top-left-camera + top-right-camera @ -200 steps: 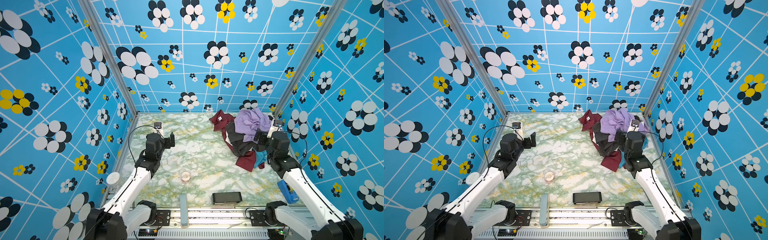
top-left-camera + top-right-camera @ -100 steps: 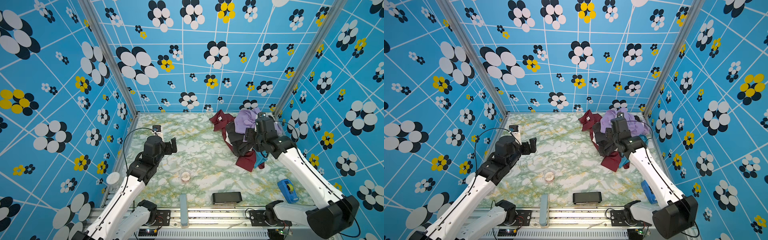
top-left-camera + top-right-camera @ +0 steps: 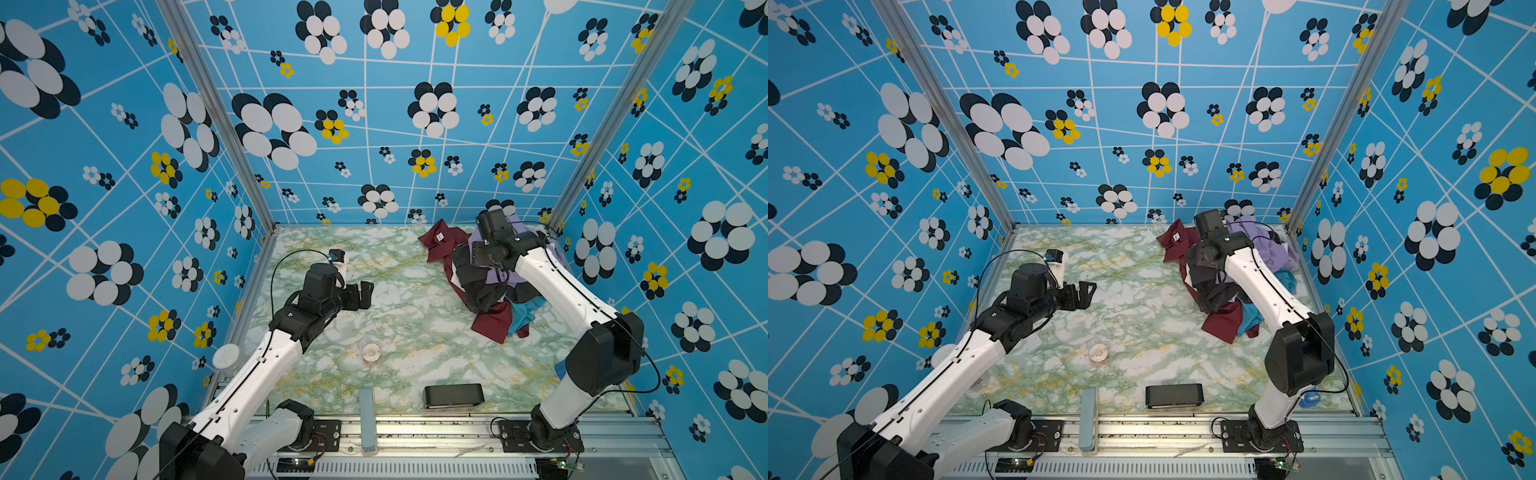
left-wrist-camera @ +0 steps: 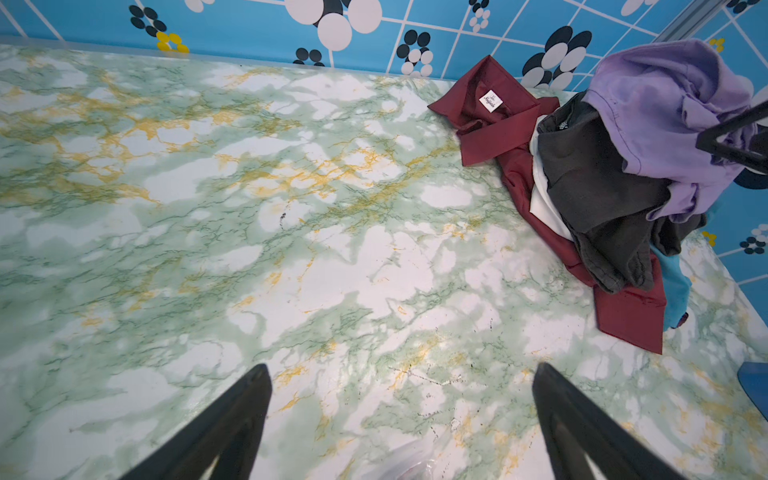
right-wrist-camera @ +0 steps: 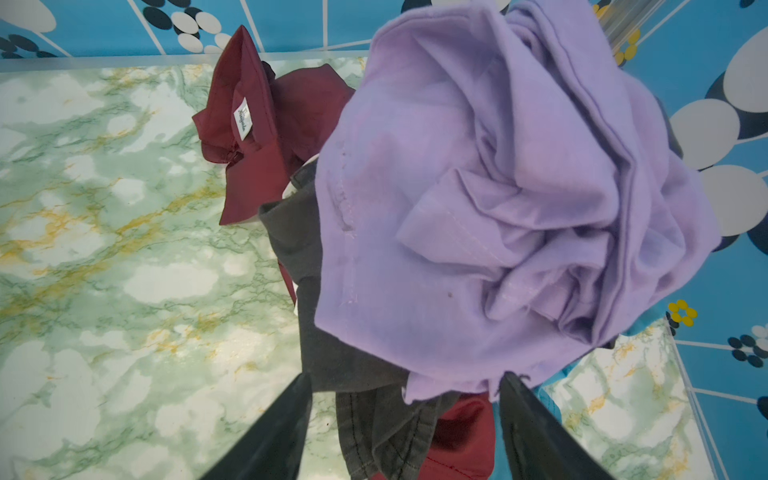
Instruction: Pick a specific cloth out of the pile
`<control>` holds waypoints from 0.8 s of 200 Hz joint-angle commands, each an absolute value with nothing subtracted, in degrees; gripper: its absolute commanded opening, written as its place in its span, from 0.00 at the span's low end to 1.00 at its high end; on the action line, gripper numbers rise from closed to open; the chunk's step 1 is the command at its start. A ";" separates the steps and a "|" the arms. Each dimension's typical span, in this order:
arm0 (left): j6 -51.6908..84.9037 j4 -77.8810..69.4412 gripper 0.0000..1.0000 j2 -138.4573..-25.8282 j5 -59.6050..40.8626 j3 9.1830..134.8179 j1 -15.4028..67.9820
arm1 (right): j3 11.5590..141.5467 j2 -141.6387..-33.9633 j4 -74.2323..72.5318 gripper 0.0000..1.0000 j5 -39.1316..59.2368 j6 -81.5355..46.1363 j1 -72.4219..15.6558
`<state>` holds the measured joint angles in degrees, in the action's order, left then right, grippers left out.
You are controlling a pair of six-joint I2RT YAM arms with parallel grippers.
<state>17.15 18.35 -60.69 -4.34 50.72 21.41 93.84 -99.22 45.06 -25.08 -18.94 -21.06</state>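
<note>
Change: within the last second the right arm has swung lower and leftward over the pile, toward the middle of the table. The left arm has edged inward over bare marble.
Right gripper: the jaws are apart and narrower than 1 second ago. In the right wrist view they straddle the lower hem of the lavender garment and a fold of charcoal fabric. Nothing looks pinched yet.
Left gripper: the jaws are wide apart with nothing between them, well away from the pile.
Cloth: the charcoal garment lies in the pile by the table's right edge. It sits under the lavender garment and on top of the maroon shirt and a strip of white cloth. Its long side facing the table's middle is exposed.
Other pieces: a teal piece pokes out at the pile's near end.
Meaning: the reach is done and the grasp seems to be starting, so the task is at an early stage with the cloth not yet lifted.
Risk: 2 fabrics sit between the jaws, so closing here may catch lavender instead of, or along with, the charcoal. The open charcoal flank looks like the safer hold.
</note>
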 commanded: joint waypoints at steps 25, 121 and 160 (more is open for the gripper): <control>16.20 18.96 0.99 -61.35 -6.02 52.36 21.72 | 101.83 -107.55 52.09 0.67 -33.91 -18.81 -21.03; 16.04 16.71 0.99 -59.25 -5.65 49.73 21.64 | 101.54 -111.00 51.10 0.12 -33.27 -20.86 -17.25; 16.50 16.30 0.99 -58.89 -5.38 49.35 21.64 | 99.09 -108.43 50.05 0.00 -33.87 -21.58 -15.85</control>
<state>16.75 17.39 -59.86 -5.19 49.95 21.41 100.71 -110.50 49.74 -32.36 -20.45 -16.95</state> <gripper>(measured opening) 0.992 0.053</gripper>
